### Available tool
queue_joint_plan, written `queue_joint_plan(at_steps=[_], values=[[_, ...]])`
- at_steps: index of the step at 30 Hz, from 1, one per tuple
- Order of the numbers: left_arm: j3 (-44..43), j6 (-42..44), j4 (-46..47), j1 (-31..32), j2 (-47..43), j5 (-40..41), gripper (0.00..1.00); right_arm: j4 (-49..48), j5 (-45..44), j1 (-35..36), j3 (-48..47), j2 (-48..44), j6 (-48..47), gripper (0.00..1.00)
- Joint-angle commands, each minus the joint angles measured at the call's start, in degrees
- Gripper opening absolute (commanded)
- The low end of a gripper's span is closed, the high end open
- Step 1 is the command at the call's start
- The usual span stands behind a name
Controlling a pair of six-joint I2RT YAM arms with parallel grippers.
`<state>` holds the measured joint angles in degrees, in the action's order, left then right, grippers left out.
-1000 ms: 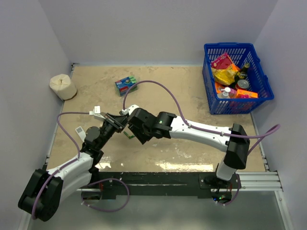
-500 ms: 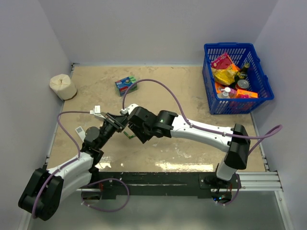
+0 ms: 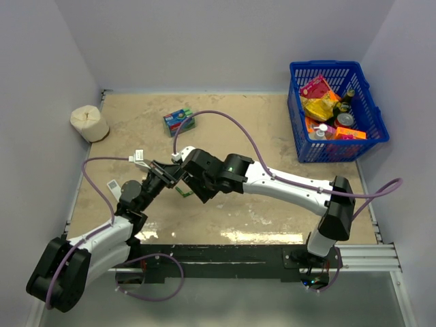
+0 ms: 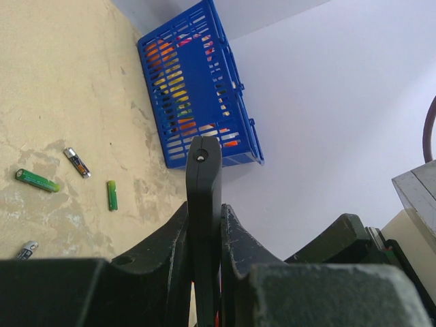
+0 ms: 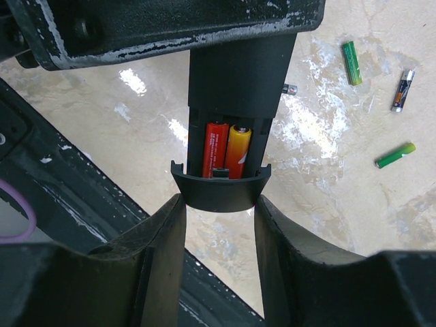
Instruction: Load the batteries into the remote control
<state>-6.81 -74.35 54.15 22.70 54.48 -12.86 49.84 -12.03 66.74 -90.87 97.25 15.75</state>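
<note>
My left gripper [image 4: 203, 208] is shut on the black remote control [image 4: 204, 177], holding it edge-on above the table. In the right wrist view the remote control [image 5: 231, 88] shows its open compartment with two orange-red batteries [image 5: 227, 150] lying side by side inside. My right gripper [image 5: 219, 204] is partly open, its fingertips against the remote's rounded end, with that end held between the fingers. Loose batteries lie on the table: a green one [image 5: 351, 53], a dark one [image 5: 402, 89] and another green one [image 5: 394, 155]. In the top view the two grippers [image 3: 163, 174] [image 3: 187, 178] meet at centre left.
A blue basket [image 3: 337, 112] of packets and bottles stands at the back right. A blue-green packet [image 3: 179, 122] lies at the back centre and a paper roll [image 3: 89, 123] sits at the back left. Walls close in the table.
The right arm has barely moved, keeping its gripper at the remote's end. The left arm holds still with the remote.
</note>
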Motion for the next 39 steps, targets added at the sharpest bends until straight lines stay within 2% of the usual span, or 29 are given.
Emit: queue_joint_plan(at_steps=[1, 12, 30, 39], values=[[-0.4, -0.5, 3.4, 0.7, 0.8, -1.6, 0.0, -0.4, 0.0, -0.2, -3.4, 0.4, -0.6, 0.44], [-0.5, -2.4, 5.3, 0.9, 2.3, -1.6, 0.0, 0.7, 0.0, -0.2, -4.8, 1.9, -0.9, 0.48], [1.2, -5.5, 8.6, 0.9, 3.1, 2.0, 0.0, 1.3, 0.2, -1.9, -2.7, 1.1, -1.0, 0.44], [2.4, -8.1, 13.3, 0.9, 4.0, 3.9, 0.0, -1.4, 3.8, -4.0, 1.1, -1.7, -0.8, 0.44]])
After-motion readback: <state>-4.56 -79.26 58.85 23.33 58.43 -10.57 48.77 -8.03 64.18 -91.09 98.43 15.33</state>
